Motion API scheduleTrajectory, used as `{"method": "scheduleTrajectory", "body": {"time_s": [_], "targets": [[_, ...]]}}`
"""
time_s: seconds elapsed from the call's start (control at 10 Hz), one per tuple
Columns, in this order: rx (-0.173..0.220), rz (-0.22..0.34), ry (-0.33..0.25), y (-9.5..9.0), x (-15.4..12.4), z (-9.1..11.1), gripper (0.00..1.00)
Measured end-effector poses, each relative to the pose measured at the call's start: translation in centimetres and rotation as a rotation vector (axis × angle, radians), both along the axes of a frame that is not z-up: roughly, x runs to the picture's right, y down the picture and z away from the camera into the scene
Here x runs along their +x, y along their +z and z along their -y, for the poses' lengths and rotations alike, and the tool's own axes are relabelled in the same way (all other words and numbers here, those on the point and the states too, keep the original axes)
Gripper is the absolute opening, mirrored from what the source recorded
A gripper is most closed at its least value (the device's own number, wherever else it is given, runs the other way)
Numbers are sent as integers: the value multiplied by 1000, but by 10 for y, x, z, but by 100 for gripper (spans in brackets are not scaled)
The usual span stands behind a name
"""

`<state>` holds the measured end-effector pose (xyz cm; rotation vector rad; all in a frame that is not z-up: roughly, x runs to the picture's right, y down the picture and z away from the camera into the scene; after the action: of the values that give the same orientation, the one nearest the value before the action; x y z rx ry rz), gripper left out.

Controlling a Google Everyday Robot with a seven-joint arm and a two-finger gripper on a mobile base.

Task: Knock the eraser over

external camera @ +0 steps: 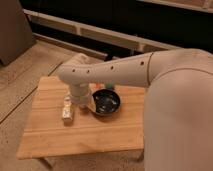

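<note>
**Eraser out of plain sight, gripper well above the table**

At the left of the pale wooden table, a long white remote-like bar lies flat. Just right of it, the robot's gripper hangs beneath the downturned wrist, well above the tabletop and between the bar and the bowl. Whether it is open or closed I cannot tell. The small black rectangular eraser is not plainly in sight from where I stand. My guess is that it sits near or behind the wrist, masked by it. Further right, just beside the gripper, is a round black bowl. Above all of this, the thick white arm stretches in from the right.

A block like that should be light, stiff and hard to damage, with faces that give some friction. It needs no grasp: a sideways nudge high on a broad face should tip it. The risk is clipping the bar or the bowl, both close by.
</note>
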<state>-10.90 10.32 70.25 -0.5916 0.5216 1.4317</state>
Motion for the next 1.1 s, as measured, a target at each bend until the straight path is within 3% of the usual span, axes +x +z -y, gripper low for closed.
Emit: {"method": "scheduleTrajectory", "body": {"time_s": [0.6, 1.0, 1.1], "targets": [[9, -9, -1, 0, 1, 3, 65], [153, -64, 3, 20, 19, 62, 65], [167, -70, 9, 23, 24, 68, 65]]}}
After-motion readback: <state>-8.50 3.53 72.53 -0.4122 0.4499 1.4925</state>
